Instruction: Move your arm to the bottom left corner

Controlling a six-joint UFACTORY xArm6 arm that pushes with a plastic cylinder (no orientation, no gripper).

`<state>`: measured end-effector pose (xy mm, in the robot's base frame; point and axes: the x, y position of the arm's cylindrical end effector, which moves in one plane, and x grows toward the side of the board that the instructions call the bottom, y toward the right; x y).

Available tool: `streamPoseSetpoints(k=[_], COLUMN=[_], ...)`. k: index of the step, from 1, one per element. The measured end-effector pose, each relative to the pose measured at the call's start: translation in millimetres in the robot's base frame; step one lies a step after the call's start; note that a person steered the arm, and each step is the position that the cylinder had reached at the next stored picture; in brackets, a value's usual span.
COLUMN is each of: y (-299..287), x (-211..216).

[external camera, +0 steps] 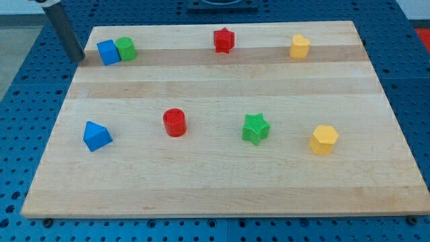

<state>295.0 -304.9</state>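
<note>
At the view's top left, my tip rests at the board's left edge, near its top corner, the rod rising up and to the left out of view. It is a bare rod with nothing to close or grasp, and it touches no block. The board's bottom left corner, named by the task, is well apart from the tip, far down the view's left side.

Just right of the tip, with a small gap, sits the blue cube, and the green cylinder touches its right side. Below them, in the lower row, the blue triangular block is the block nearest the bottom left corner. Right of it stands the red cylinder.

Near the middle of the top edge is the red star. Below and to its right, in the lower row, lies the green star.

Toward the view's right, the yellow block sits in the top row; its shape looks like a heart. The yellow hexagon sits in the lower row, farthest right.
</note>
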Motion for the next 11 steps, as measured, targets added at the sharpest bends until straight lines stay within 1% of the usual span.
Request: streamPoseSetpoints(k=[4, 5, 6, 7, 8, 9, 10, 11], y=[0, 0, 3, 4, 4, 8, 58, 87], x=[-1, 10, 119, 127, 181, 195, 271, 267])
